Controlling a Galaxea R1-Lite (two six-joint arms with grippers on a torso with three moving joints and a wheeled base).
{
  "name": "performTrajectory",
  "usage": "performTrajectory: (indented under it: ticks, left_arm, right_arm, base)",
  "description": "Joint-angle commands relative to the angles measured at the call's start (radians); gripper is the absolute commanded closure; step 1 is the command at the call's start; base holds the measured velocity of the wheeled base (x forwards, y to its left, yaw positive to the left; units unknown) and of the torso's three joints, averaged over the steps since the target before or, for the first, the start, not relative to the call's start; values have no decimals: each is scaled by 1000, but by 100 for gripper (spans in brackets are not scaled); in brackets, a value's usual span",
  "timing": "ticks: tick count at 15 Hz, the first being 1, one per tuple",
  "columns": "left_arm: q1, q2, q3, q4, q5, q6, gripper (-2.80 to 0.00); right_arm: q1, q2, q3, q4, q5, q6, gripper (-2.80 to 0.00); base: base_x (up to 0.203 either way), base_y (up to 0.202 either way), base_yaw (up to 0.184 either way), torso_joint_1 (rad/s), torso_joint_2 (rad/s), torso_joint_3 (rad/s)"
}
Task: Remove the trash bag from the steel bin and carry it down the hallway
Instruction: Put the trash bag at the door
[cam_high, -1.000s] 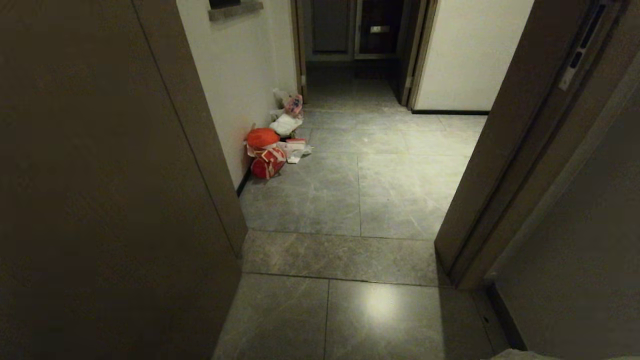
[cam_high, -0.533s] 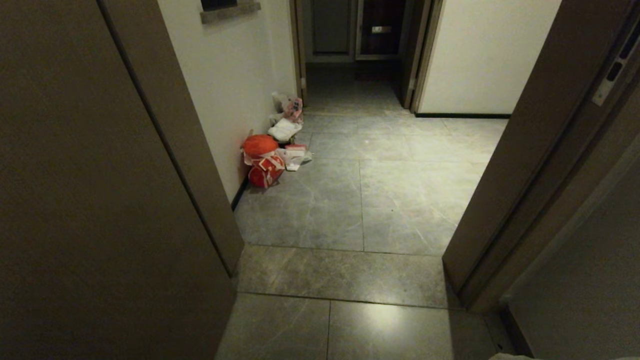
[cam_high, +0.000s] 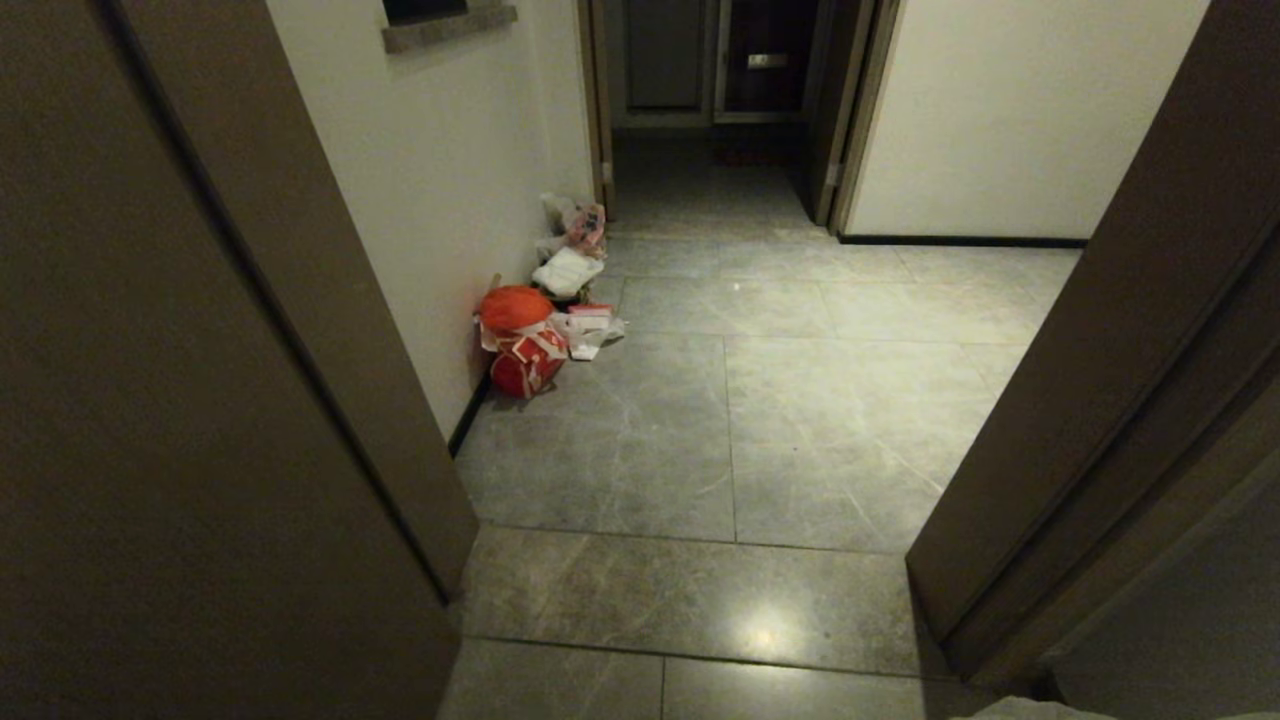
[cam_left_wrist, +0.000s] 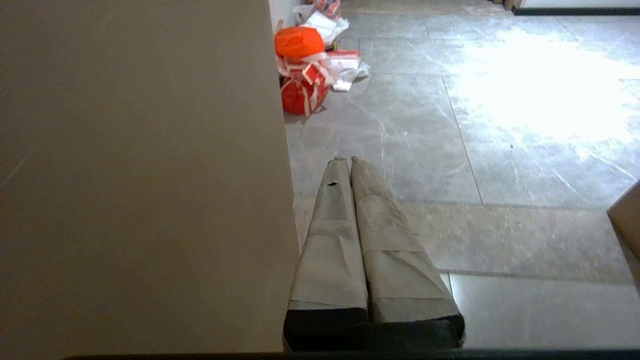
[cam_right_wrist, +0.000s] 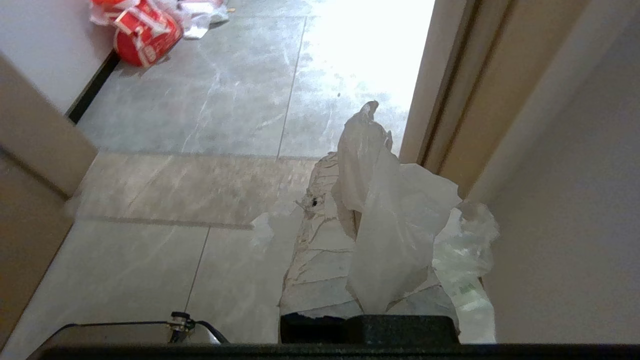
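Grey marbled hallway — crinkled trash bag

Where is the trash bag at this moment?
In the right wrist view the trash bag is clamped in the fingers of the right gripper, beside the door frame, above the hallway floor.

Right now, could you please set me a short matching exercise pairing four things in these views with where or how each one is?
Things:
1. trash bag
2. left gripper
3. orange-red bag
4. dark door frame

States:
A. shut, holding nothing
B. on the floor against the left wall
C. pinched in the right gripper
D. standing at the right of the passage

Pairs: 1-C, 2-A, 3-B, 4-D
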Motion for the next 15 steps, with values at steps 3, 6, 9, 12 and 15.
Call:
performTrajectory:
  ticks: [3, 6, 9, 12, 15]
  left_arm:
    - [1, 1, 0, 0, 1, 0, 0]
    - [1, 1, 0, 0, 1, 0, 0]
    - [1, 1, 0, 0, 1, 0, 0]
    - [1, 1, 0, 0, 1, 0, 0]
    - [1, 1, 0, 0, 1, 0, 0]
  right_arm:
    - [0, 1, 0, 1, 0, 0, 0]
    - [0, 1, 0, 1, 0, 0, 0]
    - [0, 1, 0, 1, 0, 0, 0]
    - [0, 1, 0, 1, 0, 0, 0]
    - [0, 1, 0, 1, 0, 0, 0]
  base:
    - [194, 0, 1, 3, 3, 1]
    - [194, 0, 1, -1, 2, 3]
    - [193, 0, 0, 1, 2, 3]
    - [190, 0, 1, 2, 2, 1]
    - [192, 0, 1, 2, 1, 1]
